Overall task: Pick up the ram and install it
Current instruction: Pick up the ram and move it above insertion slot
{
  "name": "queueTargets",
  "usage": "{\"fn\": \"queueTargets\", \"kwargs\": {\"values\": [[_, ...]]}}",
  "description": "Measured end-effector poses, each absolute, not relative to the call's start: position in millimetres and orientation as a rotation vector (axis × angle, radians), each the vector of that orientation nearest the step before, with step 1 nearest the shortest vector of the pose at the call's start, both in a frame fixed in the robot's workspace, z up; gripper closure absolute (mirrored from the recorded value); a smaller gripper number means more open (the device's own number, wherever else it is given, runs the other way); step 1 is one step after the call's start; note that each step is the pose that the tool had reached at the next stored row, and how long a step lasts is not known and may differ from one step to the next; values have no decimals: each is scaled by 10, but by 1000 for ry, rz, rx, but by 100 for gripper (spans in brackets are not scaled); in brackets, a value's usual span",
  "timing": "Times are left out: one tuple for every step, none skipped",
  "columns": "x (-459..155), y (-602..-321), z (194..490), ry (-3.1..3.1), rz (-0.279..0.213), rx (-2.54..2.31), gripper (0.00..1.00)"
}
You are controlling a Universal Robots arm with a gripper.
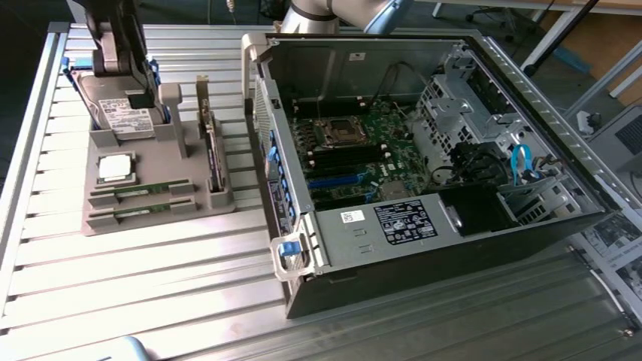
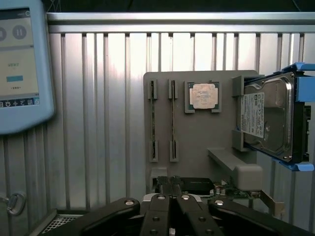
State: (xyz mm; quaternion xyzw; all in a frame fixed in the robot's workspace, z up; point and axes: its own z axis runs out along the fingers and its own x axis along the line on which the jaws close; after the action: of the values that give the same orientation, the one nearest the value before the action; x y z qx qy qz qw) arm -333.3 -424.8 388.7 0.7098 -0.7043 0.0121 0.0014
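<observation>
Green ram sits in its slot on the grey holder next to a twin stick, so you've got nothing picked or installed yet. Your gripper looks pinched closed and empty, well apart from it.

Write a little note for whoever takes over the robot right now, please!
Gripper: shut, holding nothing.
Ram: lying in its slot in the grey holder, with a second stick beside it.
Done: nothing yet; no stick has been picked up.
Left: the pick-up, then the install inside the open computer case.
</observation>
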Motion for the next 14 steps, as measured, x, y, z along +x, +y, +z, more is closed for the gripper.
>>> {"fn": "queueTargets", "kwargs": {"values": [[-3333, -4248, 3887, -2211, 38, 2228, 89], [-3333, -4248, 3887, -2211, 38, 2228, 89], [-3333, -4248, 3887, -2211, 38, 2228, 83], [-3333, -4248, 3887, -2211, 38, 2228, 76], [-3333, -4249, 3887, -2211, 38, 2228, 76], [-3333, -4248, 3887, -2211, 38, 2228, 70], [-3333, -4249, 3887, -2211, 38, 2228, 70], [-3333, -4249, 3887, -2211, 38, 2228, 70], [-3333, -4249, 3887, -2211, 38, 2228, 70], [-3333, -4249, 3887, -2211, 38, 2228, 70], [-3333, -4249, 3887, -2211, 38, 2228, 70], [-3335, -4249, 3886, -2211, 38, 2228, 70], [-3340, -4249, 3884, -2211, 38, 2228, 70], [-3347, -4249, 3883, -2211, 38, 2228, 70]]}}
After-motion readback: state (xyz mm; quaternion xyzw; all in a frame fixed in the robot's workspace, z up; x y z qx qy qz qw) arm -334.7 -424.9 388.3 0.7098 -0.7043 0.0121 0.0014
